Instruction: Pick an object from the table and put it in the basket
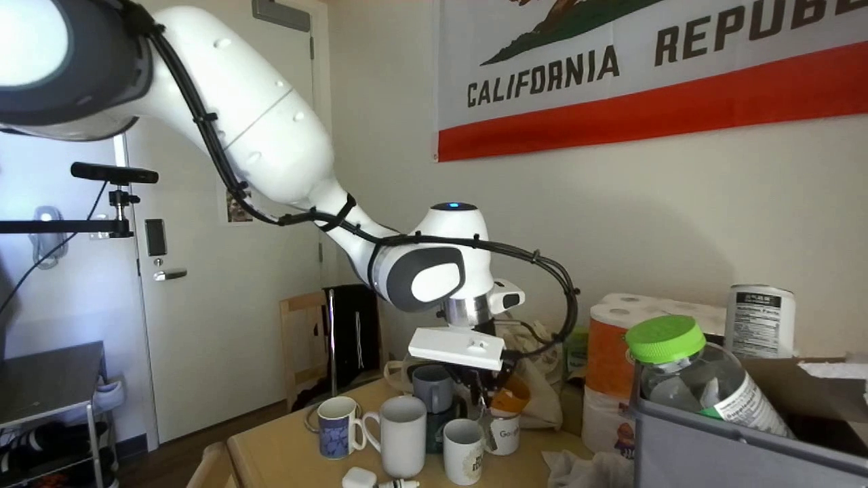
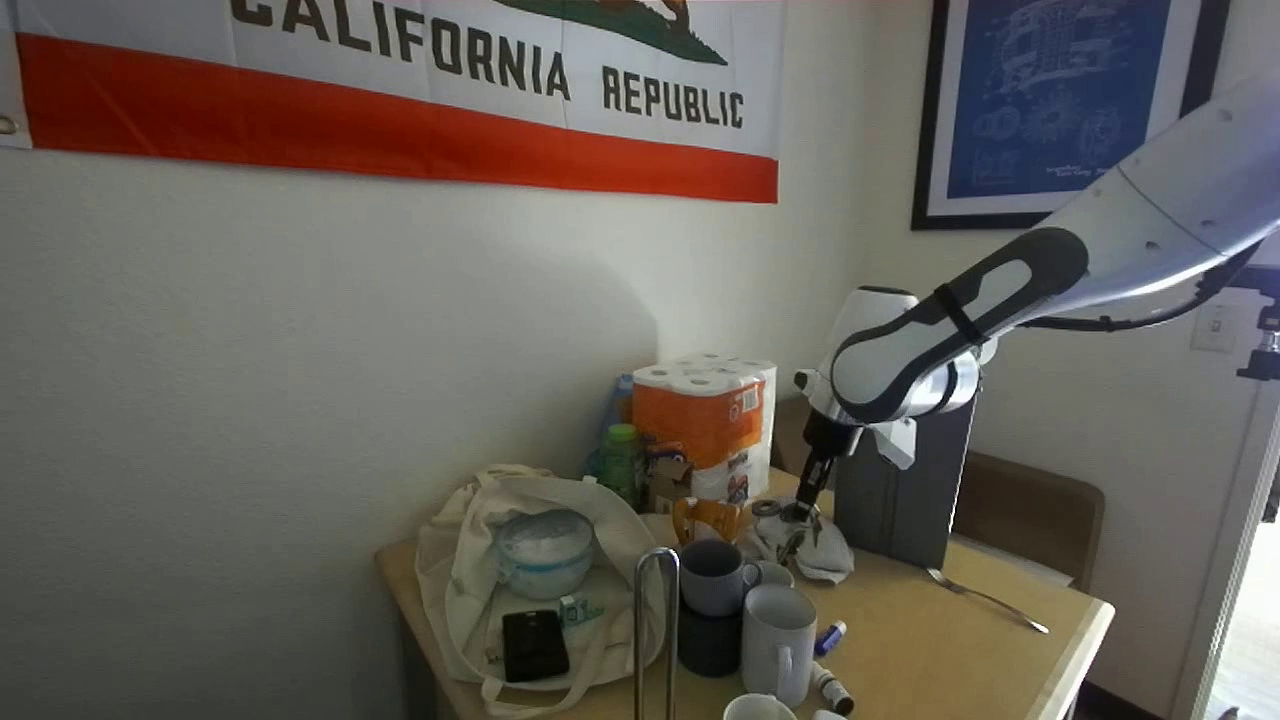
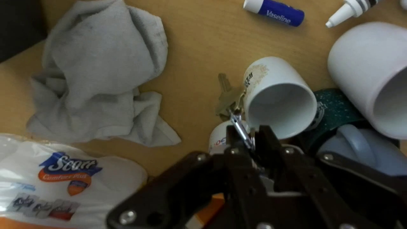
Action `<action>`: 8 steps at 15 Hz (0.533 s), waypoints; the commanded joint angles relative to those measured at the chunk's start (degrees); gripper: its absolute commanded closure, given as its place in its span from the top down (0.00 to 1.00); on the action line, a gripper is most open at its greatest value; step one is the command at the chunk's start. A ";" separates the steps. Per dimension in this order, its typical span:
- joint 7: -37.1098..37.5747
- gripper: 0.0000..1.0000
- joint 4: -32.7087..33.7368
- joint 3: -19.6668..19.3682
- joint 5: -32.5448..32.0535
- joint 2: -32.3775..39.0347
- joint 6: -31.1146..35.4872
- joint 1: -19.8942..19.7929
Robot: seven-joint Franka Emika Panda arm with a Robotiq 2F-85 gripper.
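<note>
Beside the white mug (image 3: 279, 95), keys (image 3: 229, 97) are hanging from the claw (image 3: 251, 136)

The claw is pinching a clip (image 3: 240, 127) between tight jaws, and the keys are dangling from it; whether they are touching the white mug or the table (image 3: 197, 41), I cannot tell. The picking step seems to be done, carrying already begun. Right of the white mug in an exterior view, a bin (image 1: 739, 447) is probably serving as basket, a bottle (image 1: 708, 383) leaning in it. The next move is calling for lifting clear of the white mug, then swinging over the bin.
</note>
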 commanded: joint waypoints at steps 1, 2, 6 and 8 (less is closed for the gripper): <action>4.11 0.05 -1.96 -0.96 -3.65 -6.20 -3.28 3.82; 4.71 0.05 -1.83 -0.90 -4.61 -7.04 -3.78 4.72; 9.88 0.05 1.78 -0.90 -9.63 -9.07 -6.88 9.39; 11.48 0.05 3.96 -0.66 -11.36 -8.70 -6.61 11.18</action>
